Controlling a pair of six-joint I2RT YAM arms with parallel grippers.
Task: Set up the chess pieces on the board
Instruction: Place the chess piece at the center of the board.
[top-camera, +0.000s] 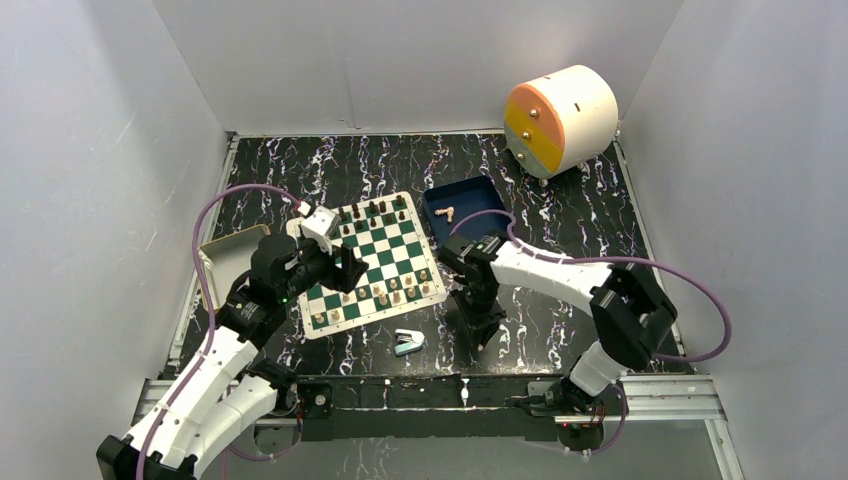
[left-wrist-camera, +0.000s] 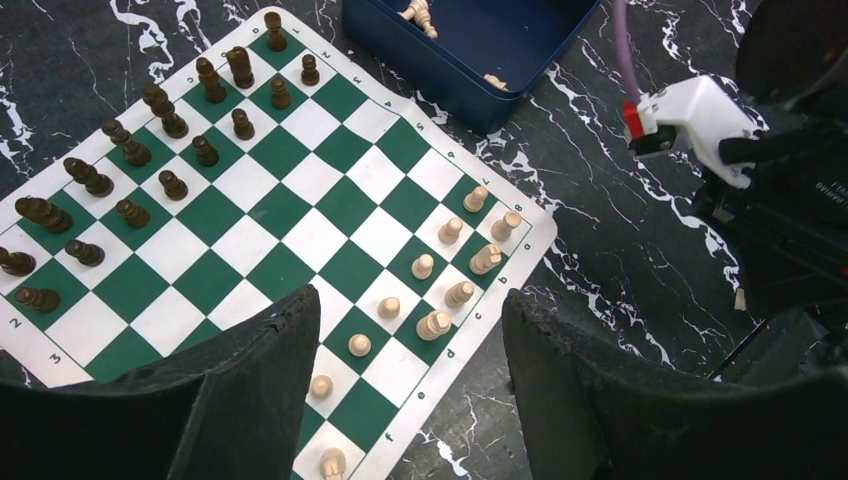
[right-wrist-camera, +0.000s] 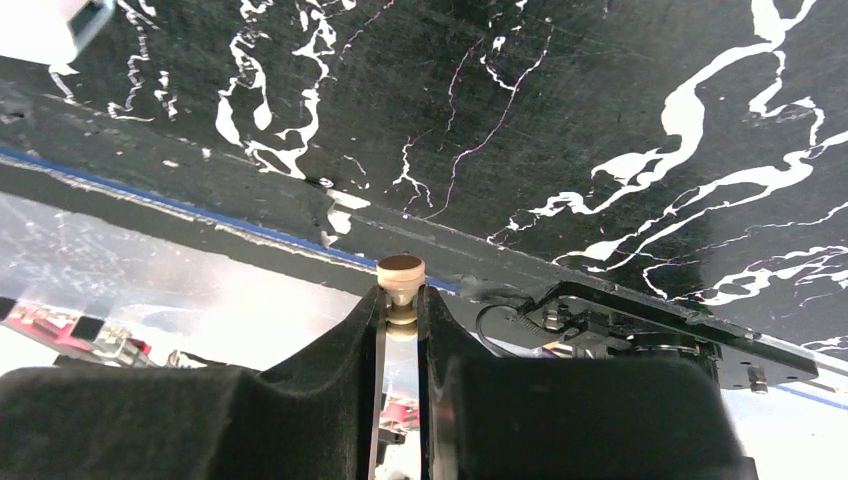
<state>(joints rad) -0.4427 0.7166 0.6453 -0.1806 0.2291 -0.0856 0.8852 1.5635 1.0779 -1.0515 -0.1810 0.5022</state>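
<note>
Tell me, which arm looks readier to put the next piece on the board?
Right. The right tool grips a tan piece, ready to carry to the board. The left tool hangs open and empty over it.

The left arm reaches forward and inward, its hand angled down with the fingers spread wide and nothing between them. The right arm folds back at the elbow, wrist turned down toward the near edge, and its hand pinches a pale piece between nearly closed fingertips.
</note>
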